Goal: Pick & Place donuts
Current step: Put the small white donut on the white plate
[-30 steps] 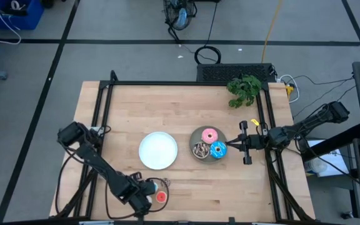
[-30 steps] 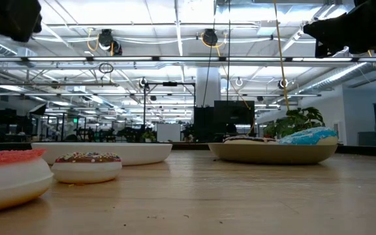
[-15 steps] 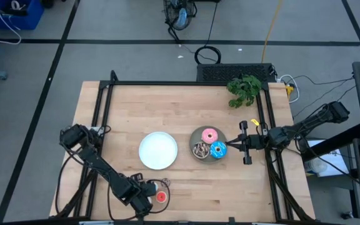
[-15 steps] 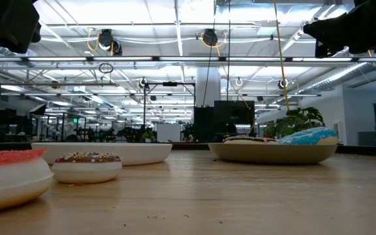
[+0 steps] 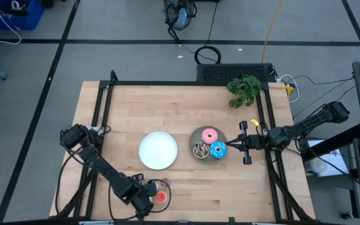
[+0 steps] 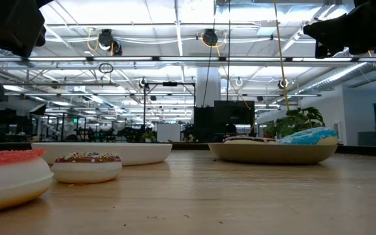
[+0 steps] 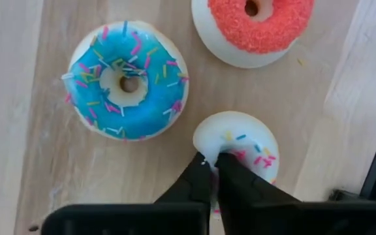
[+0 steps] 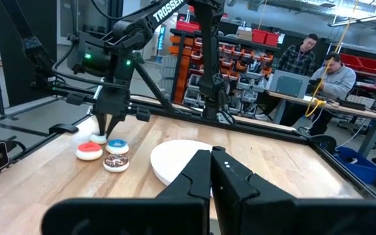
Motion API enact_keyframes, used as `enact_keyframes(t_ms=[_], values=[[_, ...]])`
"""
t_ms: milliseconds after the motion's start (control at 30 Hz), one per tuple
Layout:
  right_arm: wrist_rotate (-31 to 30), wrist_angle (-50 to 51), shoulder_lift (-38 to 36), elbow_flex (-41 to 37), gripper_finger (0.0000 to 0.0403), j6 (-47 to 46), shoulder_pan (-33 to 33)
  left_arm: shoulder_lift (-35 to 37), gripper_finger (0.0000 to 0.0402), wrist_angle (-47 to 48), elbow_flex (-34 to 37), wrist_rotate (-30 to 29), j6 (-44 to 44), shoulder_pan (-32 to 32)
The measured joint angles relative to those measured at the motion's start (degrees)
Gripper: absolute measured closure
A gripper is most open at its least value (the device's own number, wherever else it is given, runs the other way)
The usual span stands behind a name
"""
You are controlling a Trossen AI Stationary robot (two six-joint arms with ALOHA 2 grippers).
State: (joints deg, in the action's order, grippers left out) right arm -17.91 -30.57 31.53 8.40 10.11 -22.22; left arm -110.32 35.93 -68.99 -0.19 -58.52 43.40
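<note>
Four small donuts lie flat on the table at its near left: blue sprinkled [image 7: 128,81], red [image 7: 260,19], white sprinkled [image 7: 240,147] and brown [image 8: 115,162]. My left gripper [image 7: 212,162] comes down on the white donut and is shut on it. A grey plate [image 5: 195,139] right of centre holds three larger donuts, pink [image 5: 209,135], blue [image 5: 218,150] and brown [image 5: 200,150]. My right gripper [image 5: 230,147] waits shut just right of that plate. My left gripper has its two fingers closed almost together on the white donut's rim [image 7: 200,145], on the side facing the blue donut. The fingers come from above, pointing down, and hide the hole. The donut lies flat on the table.
A white plate [image 5: 158,150] lies at the table's centre, left of the grey plate. A green plant [image 5: 244,89] stands at the far right corner. Black frame rails [image 5: 99,112] run along the table's edges.
My left arm has sunk a little toward the small donuts at the near left. The donuts and plates lie where they were.
</note>
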Motion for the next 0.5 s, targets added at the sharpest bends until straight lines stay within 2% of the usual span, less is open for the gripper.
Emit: enact_keyframes(t_ms=[200, 300, 400, 500], values=[[0.02, -0.02, -0.02, 0.00, 0.0403, 0.22, 0.00, 0.86, 0.0375, 0.34, 0.11, 1.79, 3.79, -0.04], [0.02, -0.02, -0.01, 0.00, 0.0403, 0.22, -0.01, 2.92, 0.0382, 2.14, -0.61, 2.54, 5.59, -0.90], [0.02, 0.00, -0.01, 0.00, 0.0403, 0.22, 0.00, 6.13, 0.0394, 3.97, -2.31, 1.90, 7.45, -2.14], [0.02, 0.00, -0.02, 0.00, 0.0403, 0.22, 0.00, 10.02, 0.0385, 9.03, -4.15, -0.52, 9.37, -3.52]])
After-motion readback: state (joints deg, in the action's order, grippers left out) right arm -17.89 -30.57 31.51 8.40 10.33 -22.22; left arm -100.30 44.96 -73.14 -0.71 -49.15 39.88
